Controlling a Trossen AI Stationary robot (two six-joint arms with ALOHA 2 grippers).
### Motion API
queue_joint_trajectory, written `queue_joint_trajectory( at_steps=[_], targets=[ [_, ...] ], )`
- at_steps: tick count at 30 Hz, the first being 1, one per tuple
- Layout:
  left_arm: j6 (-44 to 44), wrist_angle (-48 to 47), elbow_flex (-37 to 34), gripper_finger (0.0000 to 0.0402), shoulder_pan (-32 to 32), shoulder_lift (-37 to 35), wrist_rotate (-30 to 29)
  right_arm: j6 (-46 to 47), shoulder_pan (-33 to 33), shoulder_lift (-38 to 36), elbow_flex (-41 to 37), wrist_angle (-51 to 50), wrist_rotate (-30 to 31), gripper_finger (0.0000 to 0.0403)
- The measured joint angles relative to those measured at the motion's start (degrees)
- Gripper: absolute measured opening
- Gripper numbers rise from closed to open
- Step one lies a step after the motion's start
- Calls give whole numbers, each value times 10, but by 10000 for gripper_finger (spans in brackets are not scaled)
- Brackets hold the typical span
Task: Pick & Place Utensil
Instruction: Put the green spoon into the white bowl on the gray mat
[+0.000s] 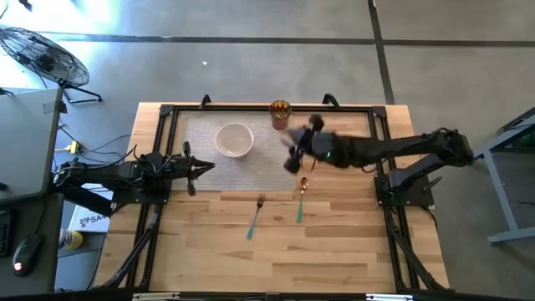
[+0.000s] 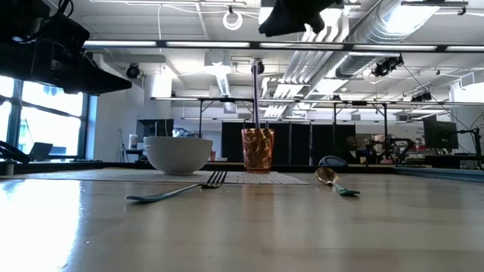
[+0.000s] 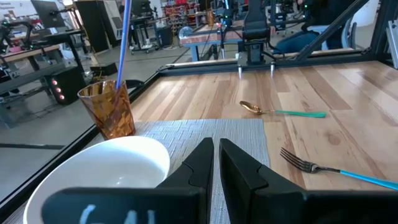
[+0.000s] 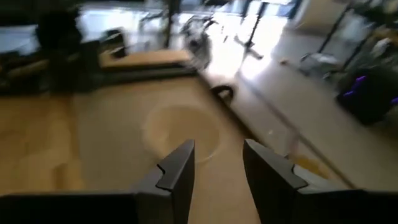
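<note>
Nearest the front table edge, a fork [image 1: 257,215] with a blue handle is seen lying flat on the bare wood, tines toward the mat; in the low view [image 2: 176,189] it lies in the foreground. Just beside it, on the right arm's side, a spoon [image 1: 302,199] with a gold bowl and green handle is laid on the wood, bowl end toward the mat, apart from the fork; it is also picked up in the left wrist view [image 3: 280,111]. Behind both, a grey placemat [image 1: 263,163] is spread between the arm frames. On it a white bowl [image 1: 235,140] is set upright, well apart from the utensils. At the mat's far edge an amber cup [image 1: 280,114] is stood upright, with a thin blue straw-like stick [image 3: 122,41] held in it; what the stick is cannot be told. The left gripper [image 1: 203,167] is parked in the air at the mat's left edge, pointed at the bowl, fingers [image 3: 200,163] nearly together with only a thin slit between them, nothing held. The right gripper [image 1: 294,149] is held in the air above the mat, between cup and spoon, touching neither; its fingers [image 4: 179,168] are spread apart with nothing between them. The right wrist view is motion-blurred, so only a pale round shape, probably the bowl, is made out past the fingers.
</note>
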Motion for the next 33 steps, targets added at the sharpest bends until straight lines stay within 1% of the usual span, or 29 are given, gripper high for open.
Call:
queue_joint_trajectory(
  at_steps=[7,8,14,19,21,26,33],
  targets=[
    [0,0,0,24,0,0,0,100,115,53,0,-135,-3,129],
    [0,0,0,24,0,0,0,130,127,61,0,-148,-6,129],
    [0,0,0,24,0,0,0,377,172,119,0,-192,-25,129],
    [0,0,0,24,0,0,0,536,190,176,0,-257,-27,129],
    [0,0,0,24,0,0,0,584,190,195,0,-287,-26,129],
    [0,0,0,24,0,0,0,655,186,226,0,-329,-27,129],
    [0,0,0,24,0,0,0,694,184,261,0,-330,-32,129]
  ],
)
